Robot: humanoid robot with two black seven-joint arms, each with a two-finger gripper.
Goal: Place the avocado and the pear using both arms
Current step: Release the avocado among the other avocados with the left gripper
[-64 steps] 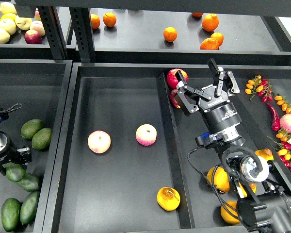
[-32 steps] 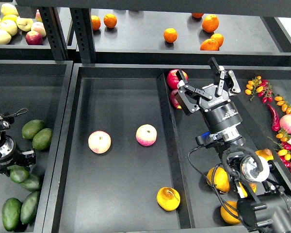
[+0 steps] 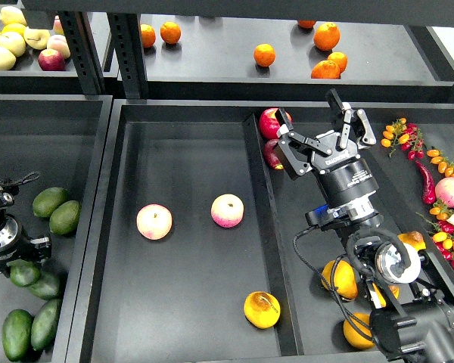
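Observation:
Several dark green avocados lie in the left tray: two (image 3: pixel 48 200) at the top, two (image 3: pixel 44 285) in the middle and two (image 3: pixel 17 333) at the bottom. My left gripper (image 3: pixel 12 255) is dark and seen end-on, right over the avocado (image 3: pixel 24 273); its fingers cannot be told apart. A golden pear (image 3: pixel 262 309) with a brown blemish lies at the front right of the centre tray. More pears (image 3: pixel 340 278) lie in the right tray beside my right arm. My right gripper (image 3: pixel 323 138) is open and empty, above the right tray's back, next to a red apple (image 3: pixel 272 121).
Two pink-cream peaches (image 3: pixel 153 221) (image 3: pixel 227 210) lie in the middle of the centre tray (image 3: pixel 181 136). Oranges (image 3: pixel 264 54) and apples (image 3: pixel 7 38) are on the back shelf. Chillies and small tomatoes (image 3: pixel 439 166) are at the far right. Shelf posts (image 3: pixel 129 53) stand behind the trays.
My left gripper has shifted slightly down over the avocados. My right arm has not moved.

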